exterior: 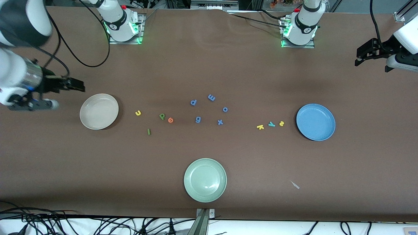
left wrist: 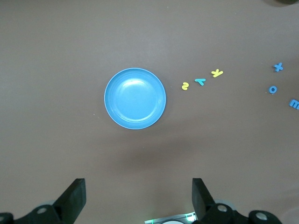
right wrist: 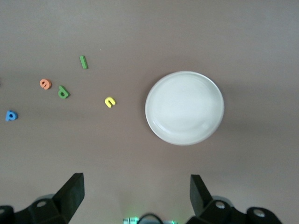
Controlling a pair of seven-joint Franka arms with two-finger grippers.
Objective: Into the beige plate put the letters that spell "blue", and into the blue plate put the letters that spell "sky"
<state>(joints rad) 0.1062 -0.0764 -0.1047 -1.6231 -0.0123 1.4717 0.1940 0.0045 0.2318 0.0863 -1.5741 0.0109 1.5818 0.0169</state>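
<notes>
Between the two plates, none of the letters has been moved yet. The yellow u (exterior: pixel 138 113), light green b (exterior: pixel 162 116), orange e (exterior: pixel 170 120) and dark green l (exterior: pixel 149 131) lie loose just beside the beige plate (exterior: pixel 99 111), close to the right gripper (exterior: pixel 76 85), which hangs wide open and empty over the table at that plate's outer side. The yellow k (exterior: pixel 260 127), teal y (exterior: pixel 271 123) and yellow s (exterior: pixel 281 123) sit in a row beside the blue plate (exterior: pixel 315 122); the left gripper (exterior: pixel 362 56) waits, also wide open and empty, well away over its end of the table.

Being small foam pieces, the letters are likely very light, soft and flat, so a pinch across the edges from straight above looks the best hold, with fingertips nearly touching the table (exterior: pixel 209 65). The l offers only a thin bar. The brown surface looks matte. Blue letters (exterior: pixel 209 109) lie in the middle and a green plate (exterior: pixel 205 180) sits apart from both groups.
</notes>
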